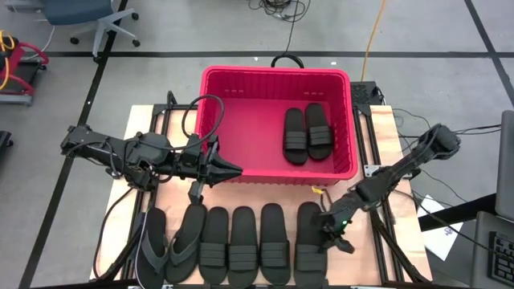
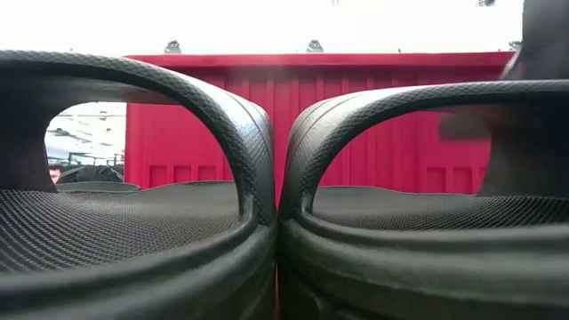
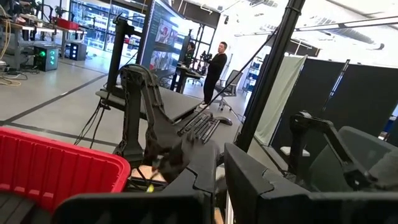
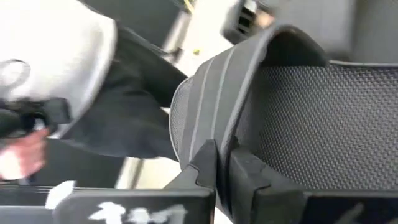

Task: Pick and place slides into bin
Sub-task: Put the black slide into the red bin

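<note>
We pinch band of rightmost slide (image 1: 309, 237) with right gripper (image 1: 329, 227), grip fit for lifting toward bin (image 1: 210, 120). Left gripper (image 1: 229, 169) pressed together, empty, parked near bin's front wall.

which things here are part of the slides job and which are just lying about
Part of the job:
- red bin, two slides already inside
- four slides in a row on the table
- right gripper, shut on the rightmost slide
- left gripper, beside the bin

Lying about:
- office chair
- yellow cable
</note>
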